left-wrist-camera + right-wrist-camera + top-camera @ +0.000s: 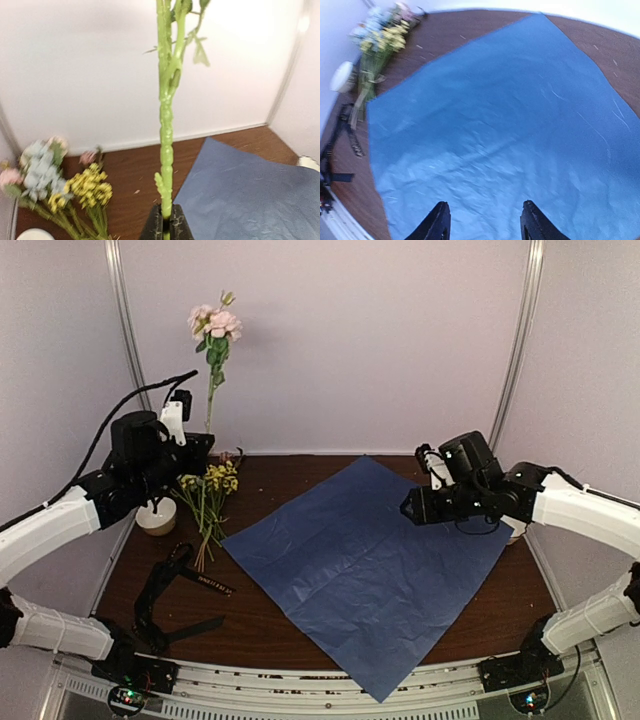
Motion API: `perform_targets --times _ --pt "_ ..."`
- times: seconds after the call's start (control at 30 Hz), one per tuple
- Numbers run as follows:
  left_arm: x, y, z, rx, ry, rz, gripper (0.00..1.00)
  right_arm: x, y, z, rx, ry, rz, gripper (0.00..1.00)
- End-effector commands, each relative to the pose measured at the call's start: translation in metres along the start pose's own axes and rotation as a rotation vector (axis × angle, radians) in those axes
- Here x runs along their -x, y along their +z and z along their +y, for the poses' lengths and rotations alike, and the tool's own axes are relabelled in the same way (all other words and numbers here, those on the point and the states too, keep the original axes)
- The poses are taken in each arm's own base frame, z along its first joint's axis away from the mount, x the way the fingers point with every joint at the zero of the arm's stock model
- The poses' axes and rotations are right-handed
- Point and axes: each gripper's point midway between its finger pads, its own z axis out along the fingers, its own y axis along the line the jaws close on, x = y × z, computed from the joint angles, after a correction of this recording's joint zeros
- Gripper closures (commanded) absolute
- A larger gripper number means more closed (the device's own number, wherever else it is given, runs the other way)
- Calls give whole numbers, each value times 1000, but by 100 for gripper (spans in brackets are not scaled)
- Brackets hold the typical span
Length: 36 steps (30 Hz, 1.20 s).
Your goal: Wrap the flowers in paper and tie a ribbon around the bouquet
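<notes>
No words or numbers can be read in any of the views. The black ribbon [207, 584] carries a short row of small white lettering on one stretch, but it is too small and blurred to make out.

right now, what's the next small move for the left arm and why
Probably swing the left gripper, shut on a flower stem held upright, rightward and hand it to the right gripper over the paper, which lies flat and bare; the other flowers lie beside it.
</notes>
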Motion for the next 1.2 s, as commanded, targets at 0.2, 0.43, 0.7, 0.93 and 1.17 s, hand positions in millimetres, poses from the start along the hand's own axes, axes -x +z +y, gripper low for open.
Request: perform_targets --times 0.2,0.43,0.7,0.93,1.17 --pt "42 -83 -204 -934 131 -278 100 133 -142 201 993 -63 -554 43" --pt "27 -98 -239 -1077 114 -276 100 154 -124 242 981 -56 -525 32" --pt "6 -93 -250 -1099 99 -189 100 156 -112 242 968 7 -511 100" --pt "-16 -29 -198 -660 83 -14 27 136 -27 149 583 147 -283 100" --pt "-77 42 -45 -19 -58 359 28 64 82 56 338 282 157 100"
